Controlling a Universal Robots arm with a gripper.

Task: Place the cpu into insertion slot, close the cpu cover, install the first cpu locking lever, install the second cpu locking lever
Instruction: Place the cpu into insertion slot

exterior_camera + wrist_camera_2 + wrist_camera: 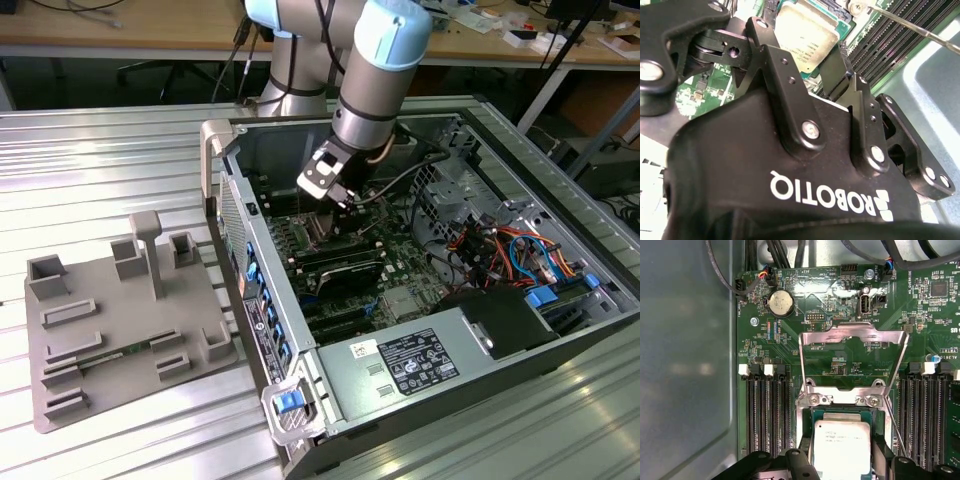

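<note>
The cpu (842, 447), a flat square chip with a silver-grey top, lies over the insertion slot (841, 415) on the green motherboard. In the first wrist view I cannot tell whether it is seated or just above. My gripper (840, 462) has a black finger against each of two opposite sides of the chip, and it is shut on it. The second wrist view shows the cpu (805, 37) between the fingertips (759, 30). The cpu cover (852, 335), a thin silvery frame, stands raised open at its hinge beyond the slot. A thin wire locking lever (896, 432) slants up beside the slot.
The arm's gripper (335, 195) reaches down into the open computer case (300, 400). Long black memory slots (767, 410) flank the socket on both sides. Cables (500, 245) and a power supply (410, 365) fill the case's other end. A grey fixture tray (120, 320) lies outside, at the exterior view's left.
</note>
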